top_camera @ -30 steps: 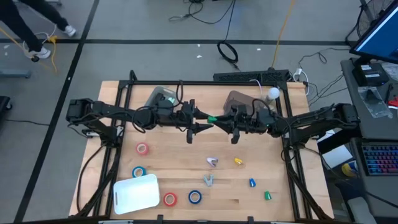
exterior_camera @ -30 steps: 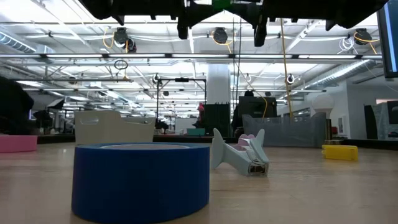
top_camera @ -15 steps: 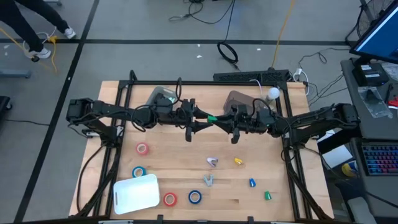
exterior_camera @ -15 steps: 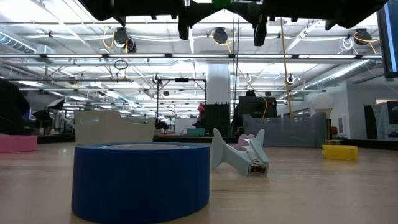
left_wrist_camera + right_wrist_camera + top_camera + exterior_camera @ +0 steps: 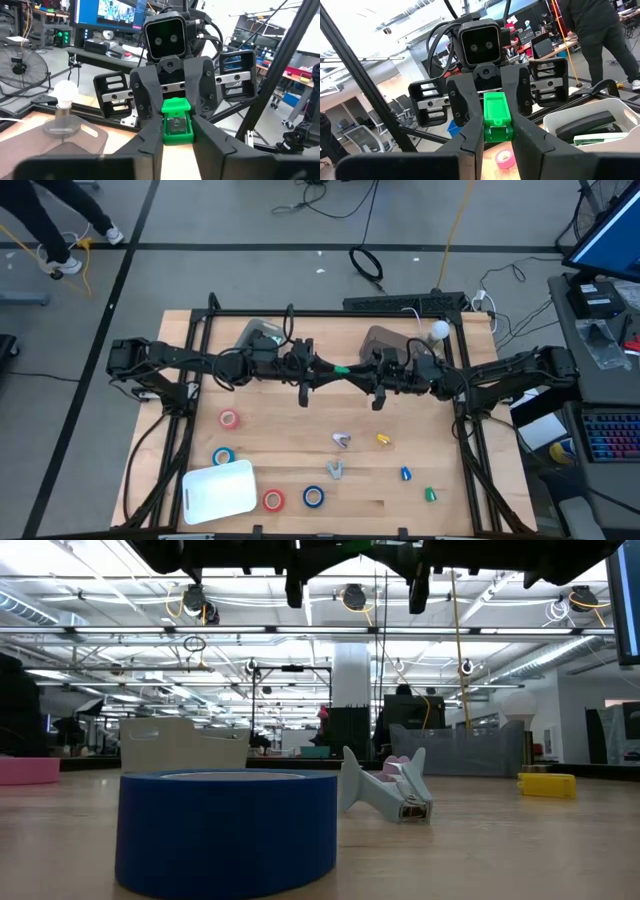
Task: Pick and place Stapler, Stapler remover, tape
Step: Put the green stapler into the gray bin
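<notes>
Both tools meet mid-air over the desk (image 5: 270, 455) centre: left tool (image 5: 316, 370) and right tool (image 5: 366, 373) each clamped on one end of the green stapler (image 5: 342, 369), tip to tip. It looks like small rigid plastic, light, probably slick; best gripped across the flat sides. Tape rolls (image 5: 229, 419) and the stapler remover (image 5: 341, 441) lie on the desk, below and nearer the front edge, well apart from either tool.

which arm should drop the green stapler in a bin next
Probably the left. Both grippers meet on the green stapler mid-air above the table, left gripper and right gripper. The white bin already holding staplers shows behind the left arm, so it's nearer that side.
</notes>
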